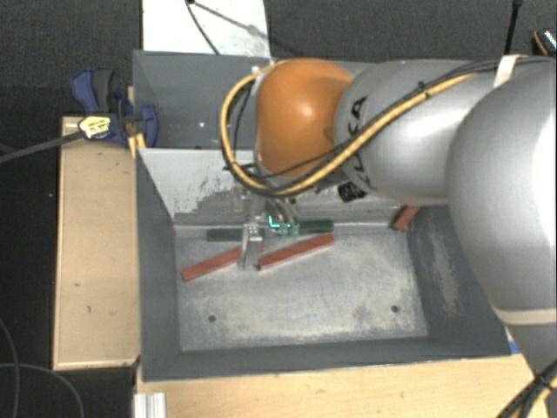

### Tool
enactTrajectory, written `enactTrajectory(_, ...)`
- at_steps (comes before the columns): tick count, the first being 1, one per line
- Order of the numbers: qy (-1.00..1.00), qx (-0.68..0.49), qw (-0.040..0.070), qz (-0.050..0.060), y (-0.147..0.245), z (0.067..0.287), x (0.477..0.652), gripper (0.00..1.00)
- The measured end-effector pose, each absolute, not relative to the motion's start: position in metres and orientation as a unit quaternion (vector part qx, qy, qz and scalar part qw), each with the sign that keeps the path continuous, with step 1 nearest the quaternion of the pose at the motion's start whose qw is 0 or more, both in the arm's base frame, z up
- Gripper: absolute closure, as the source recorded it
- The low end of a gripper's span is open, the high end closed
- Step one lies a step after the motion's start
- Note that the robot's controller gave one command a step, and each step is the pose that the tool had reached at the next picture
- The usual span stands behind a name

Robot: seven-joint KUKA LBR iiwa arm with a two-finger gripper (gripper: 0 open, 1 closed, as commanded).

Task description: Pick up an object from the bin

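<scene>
The end effector (252,252) sits low at frame centre in the bin (159,268), at the adjacent ends of 2 slanted red-brown sticks (209,266). I cannot tell whether it is wide or narrow. This looks like the grasp step, and the next move calls for a firm close and a level lift.

arm (418,138) reaches in from the right, gripper (253,252) pointing down.

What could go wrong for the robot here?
The red sticks lie flat on the bin floor, so one might slip or tip when lifted. The dark green stick lies close behind them and could get bumped or grabbed too. The bin's back wall is near, so the arm might scrape it.
</scene>
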State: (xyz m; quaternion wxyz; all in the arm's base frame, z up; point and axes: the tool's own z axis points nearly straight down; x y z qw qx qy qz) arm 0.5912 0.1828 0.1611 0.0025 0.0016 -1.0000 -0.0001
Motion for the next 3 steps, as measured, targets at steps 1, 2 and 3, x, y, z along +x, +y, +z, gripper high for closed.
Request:
enactTrajectory(1,-0.999,0.047,0.003,0.000,0.208,0.066,0.580,0.00)
enactTrajectory(2,-0.999,0.043,-0.001,-0.001,0.207,0.071,0.582,1.00)
enactTrajectory(3,-0.974,0.226,-0.005,0.000,0.194,0.204,0.584,1.00)
